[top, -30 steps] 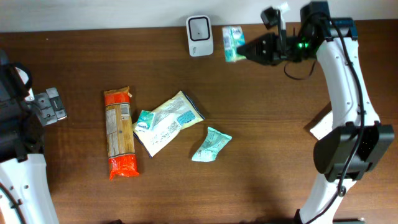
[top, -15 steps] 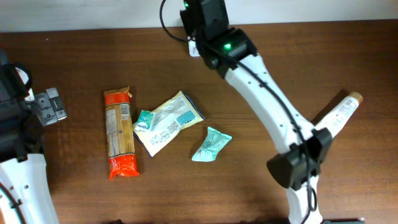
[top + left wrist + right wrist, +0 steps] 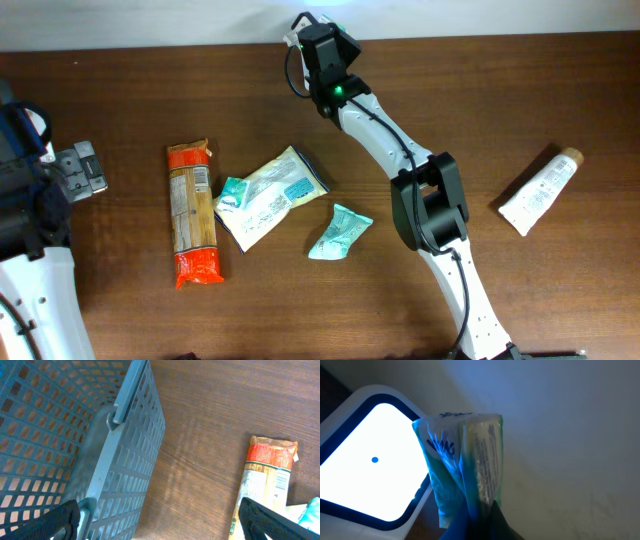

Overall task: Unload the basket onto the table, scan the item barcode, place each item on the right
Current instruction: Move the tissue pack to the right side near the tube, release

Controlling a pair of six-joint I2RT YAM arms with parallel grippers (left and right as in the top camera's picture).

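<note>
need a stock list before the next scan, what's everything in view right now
spaghetti pack: 1, orange, table left
cream pouch: 1, cream, table middle
teal packets: 2, teal, beside the pouch
tube: 1, white, table right
scanner: 1, white, lit, far edge
small packet: 1, greenish, at scanner
basket: 1, grey, beside left arm
left arm: 1, white, left edge, jaws open
right arm: 1, white, far edge, jaws shut on small packet

Overhead: bright, even light, table (image 3: 480, 110) sharp. Right wrist: dim, blue-tinted; scanner window (image 3: 365, 470) glares white. Left wrist: pale sheen on table.
</note>
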